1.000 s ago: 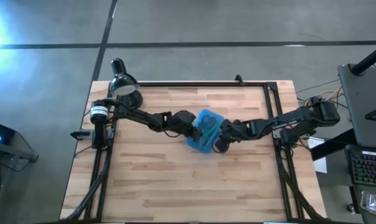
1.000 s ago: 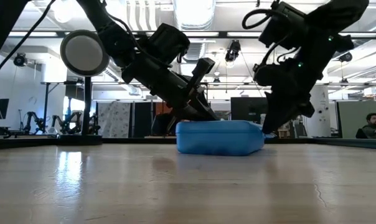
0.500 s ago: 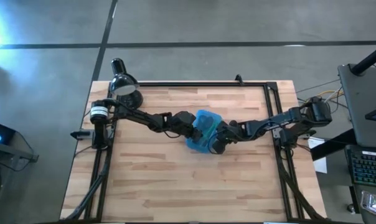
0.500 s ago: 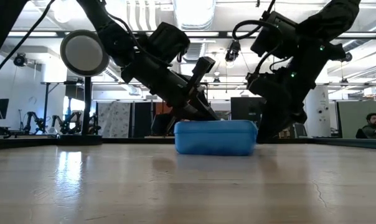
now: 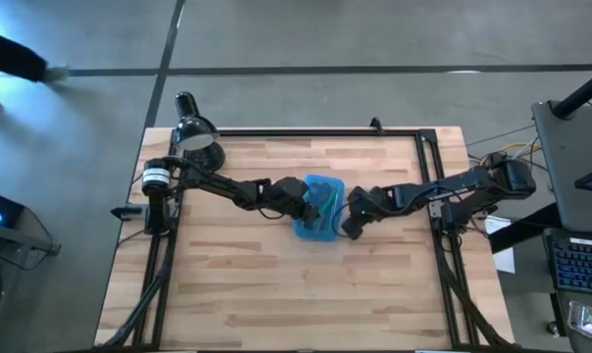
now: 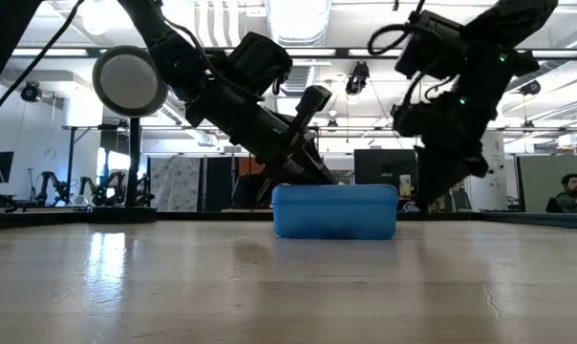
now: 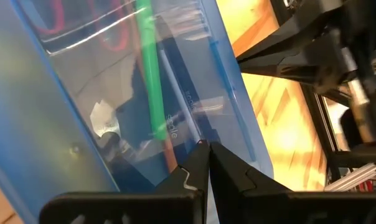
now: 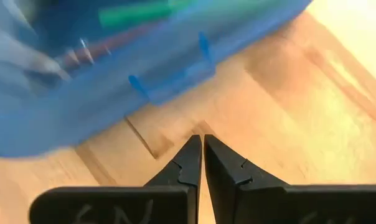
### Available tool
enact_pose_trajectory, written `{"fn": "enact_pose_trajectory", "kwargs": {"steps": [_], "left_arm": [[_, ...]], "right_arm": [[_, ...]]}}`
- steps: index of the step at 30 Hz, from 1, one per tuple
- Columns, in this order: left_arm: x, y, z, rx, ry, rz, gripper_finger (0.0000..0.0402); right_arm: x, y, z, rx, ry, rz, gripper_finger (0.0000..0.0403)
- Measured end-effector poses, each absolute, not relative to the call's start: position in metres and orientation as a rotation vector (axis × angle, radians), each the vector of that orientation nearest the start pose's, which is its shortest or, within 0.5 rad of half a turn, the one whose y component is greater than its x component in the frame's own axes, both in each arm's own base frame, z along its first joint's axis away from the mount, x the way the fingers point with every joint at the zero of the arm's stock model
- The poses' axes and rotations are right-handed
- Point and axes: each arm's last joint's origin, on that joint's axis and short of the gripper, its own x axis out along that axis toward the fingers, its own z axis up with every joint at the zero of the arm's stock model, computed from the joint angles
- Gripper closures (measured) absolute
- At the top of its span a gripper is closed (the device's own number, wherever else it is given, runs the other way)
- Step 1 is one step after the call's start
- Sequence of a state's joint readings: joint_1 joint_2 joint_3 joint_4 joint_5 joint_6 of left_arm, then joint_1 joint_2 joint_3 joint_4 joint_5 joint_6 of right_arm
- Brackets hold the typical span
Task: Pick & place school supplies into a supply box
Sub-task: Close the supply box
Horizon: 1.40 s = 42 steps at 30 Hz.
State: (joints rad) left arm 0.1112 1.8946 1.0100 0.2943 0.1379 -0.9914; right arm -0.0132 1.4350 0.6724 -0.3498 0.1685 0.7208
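The translucent blue supply box [image 5: 319,206] lies closed on the wooden table, mid-table; in the low view the supply box [image 6: 334,211] sits flat. Through its lid [image 7: 132,93] I see school supplies: a green pen [image 7: 149,68], dark pens and red scissor handles [image 7: 82,25]. My left gripper [image 5: 304,201] is shut, its tips on the box from the left. My right gripper [image 8: 197,142] is shut and hangs over bare wood just right of the box [image 8: 113,74], clear of it; in the high view the right gripper [image 5: 345,226] is at the box's right side. My left gripper presses its shut fingertips [image 7: 203,149] against the box's translucent lid [image 7: 194,134], on the top near its left end [image 6: 298,183]. The fingers come slanting down from the table's left. The box rests flat on the table under them.
A black desk lamp [image 5: 193,132] stands at the table's far left corner; its round head [image 6: 129,81] shows in the low view. A black frame [image 5: 428,167] runs along the table's edges. Bare wood lies near and right of the box. A person [image 6: 575,191] sits beyond the table.
My right gripper went in against the box's right end, then drew back toward the table's right edge, clear of it. The box has turned slightly. My left gripper has stayed on the lid.
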Motion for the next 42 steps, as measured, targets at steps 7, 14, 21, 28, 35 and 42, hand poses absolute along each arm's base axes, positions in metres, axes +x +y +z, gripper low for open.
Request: {"fn": "enact_pose_trajectory", "kwargs": {"steps": [7, 14, 21, 28, 35, 42], "left_arm": [[0.384, 0.039, 0.148, -1.059, 0.551, 0.279, 0.0401], [0.383, 0.039, 0.148, -1.067, 0.568, 0.294, 0.0401], [0.382, 0.039, 0.147, -1.076, 0.581, 0.3, 0.0401], [0.382, 0.039, 0.147, -1.084, 0.58, 0.302, 0.0401], [0.382, 0.039, 0.146, -1.092, 0.579, 0.3, 0.0401], [0.386, 0.039, 0.152, -1.088, 0.593, 0.29, 0.0401]], "right_arm": [[0.244, -0.033, 0.151, 0.961, 0.937, -0.649, 0.039], [0.244, -0.034, 0.155, 1.189, 0.836, -0.764, 0.039], [0.249, -0.035, 0.164, 1.24, 0.709, -0.739, 0.039], [0.254, -0.031, 0.157, 1.228, 0.727, -0.729, 0.039], [0.257, -0.032, 0.151, 1.211, 0.734, -0.729, 0.039], [0.262, -0.033, 0.147, 1.199, 0.714, -0.723, 0.039]]}}
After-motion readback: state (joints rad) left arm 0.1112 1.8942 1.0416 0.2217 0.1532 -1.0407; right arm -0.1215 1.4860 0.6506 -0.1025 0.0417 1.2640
